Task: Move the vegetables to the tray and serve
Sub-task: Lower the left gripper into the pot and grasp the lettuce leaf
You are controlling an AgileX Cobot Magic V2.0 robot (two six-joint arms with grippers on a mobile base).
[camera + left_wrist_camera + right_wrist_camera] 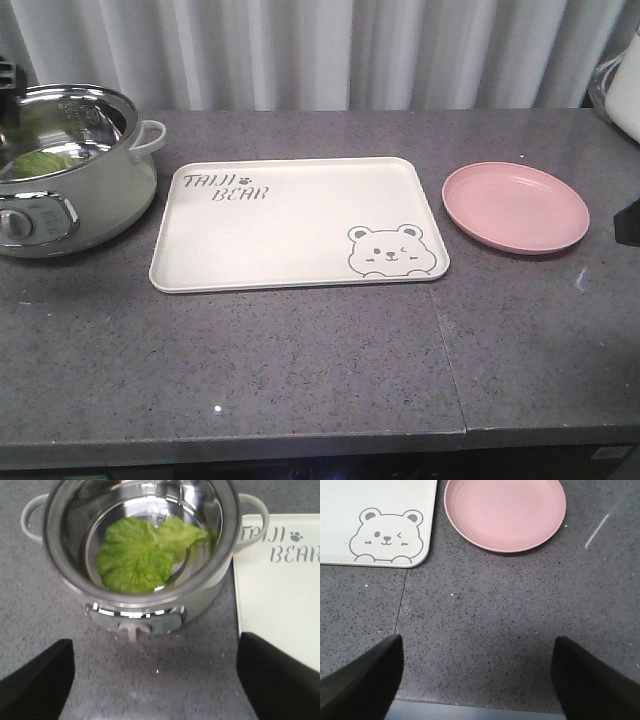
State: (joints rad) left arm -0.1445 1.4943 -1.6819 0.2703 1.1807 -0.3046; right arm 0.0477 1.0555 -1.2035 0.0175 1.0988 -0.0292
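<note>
Left gripper, right gripper spread wide, empty; crinkled bright-green lettuce flat in pot.

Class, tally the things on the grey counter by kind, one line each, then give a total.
pot: 1
tray: 1
pink plate: 1
lettuce leaf: 1, lying inside the pot
Total: 4
A white thing at the right edge is cut off and is not counted.
</note>
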